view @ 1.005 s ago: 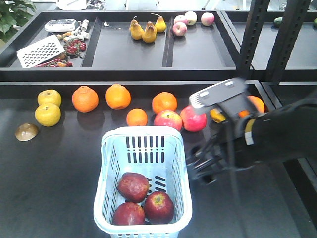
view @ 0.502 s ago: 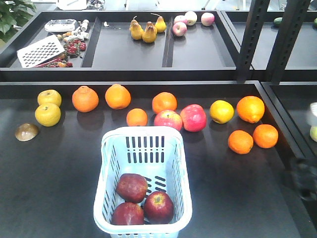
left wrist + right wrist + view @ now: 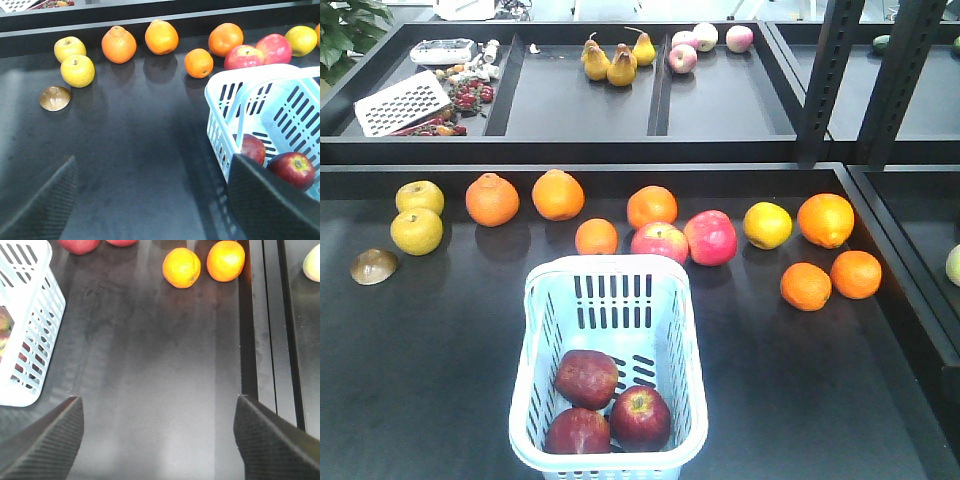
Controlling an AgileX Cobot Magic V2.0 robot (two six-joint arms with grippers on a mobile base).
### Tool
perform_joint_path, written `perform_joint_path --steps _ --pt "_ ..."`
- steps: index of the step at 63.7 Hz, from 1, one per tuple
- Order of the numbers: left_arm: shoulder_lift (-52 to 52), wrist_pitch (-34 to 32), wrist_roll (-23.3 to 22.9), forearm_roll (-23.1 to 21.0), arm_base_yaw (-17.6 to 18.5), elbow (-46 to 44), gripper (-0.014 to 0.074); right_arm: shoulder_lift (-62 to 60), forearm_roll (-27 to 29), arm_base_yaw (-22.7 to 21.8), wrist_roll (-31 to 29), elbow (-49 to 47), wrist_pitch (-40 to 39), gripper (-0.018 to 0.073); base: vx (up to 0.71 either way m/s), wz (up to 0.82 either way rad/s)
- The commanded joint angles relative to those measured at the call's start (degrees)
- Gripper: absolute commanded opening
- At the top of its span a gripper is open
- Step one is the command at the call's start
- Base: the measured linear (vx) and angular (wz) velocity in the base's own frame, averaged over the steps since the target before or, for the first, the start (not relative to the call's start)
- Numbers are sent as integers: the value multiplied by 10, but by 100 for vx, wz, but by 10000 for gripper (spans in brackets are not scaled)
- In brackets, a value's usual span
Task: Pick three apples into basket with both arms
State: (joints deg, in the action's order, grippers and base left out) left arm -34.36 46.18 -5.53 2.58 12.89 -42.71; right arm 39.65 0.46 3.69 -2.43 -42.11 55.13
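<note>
Three dark-red apples (image 3: pixel 588 377) (image 3: pixel 640 418) (image 3: pixel 578 432) lie together in the near end of the pale blue basket (image 3: pixel 607 268) on the dark table. Neither arm shows in the front view. In the left wrist view my left gripper (image 3: pixel 150 200) is open over bare table left of the basket (image 3: pixel 250 87), and two of the apples (image 3: pixel 294 169) show inside it. My right gripper (image 3: pixel 157 437) is open over bare table to the right of the basket (image 3: pixel 42 315). Nothing is between either pair of fingers.
Behind the basket runs a row of fruit: yellow apples (image 3: pixel 417 230), oranges (image 3: pixel 558 194), two pink-red apples (image 3: pixel 660 242) and a yellow fruit (image 3: pixel 767 225). Two oranges (image 3: pixel 806 286) lie right. A brown lump (image 3: pixel 373 266) sits left. Black shelf posts (image 3: pixel 830 80) stand at right.
My right arm, which hung beside the basket's right side one second ago, has withdrawn to the right and out of the front view. The three apples and basket have not moved.
</note>
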Motion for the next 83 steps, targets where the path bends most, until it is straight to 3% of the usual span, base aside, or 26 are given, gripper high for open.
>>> perform_joint_path --steps 1,11,18,24,33,36,83 --pt "0 -36 -5 1 -1 -14 590 0 -5 -4 -7 -14 -30 580 0 0" --pt "0 -36 -5 1 -1 -14 583 0 -5 -4 -7 -14 -33 553 0 0" --pt "0 -36 -5 1 -1 -14 501 0 -5 -4 -7 -14 -33 449 0 0" --pt "0 -36 -5 1 -1 -14 352 0 -5 -4 -7 -14 -33 313 0 0" --pt "0 -35 -5 1 -1 -14 54 0 -5 -4 -6 -14 -33 27 0 0" --pt "0 -35 -4 1 -1 -14 -10 0 -5 -4 -6 -14 -33 -15 0 0" --pt "0 -36 -5 1 -1 -14 -8 0 -5 -4 -6 -14 -30 -8 0 0"
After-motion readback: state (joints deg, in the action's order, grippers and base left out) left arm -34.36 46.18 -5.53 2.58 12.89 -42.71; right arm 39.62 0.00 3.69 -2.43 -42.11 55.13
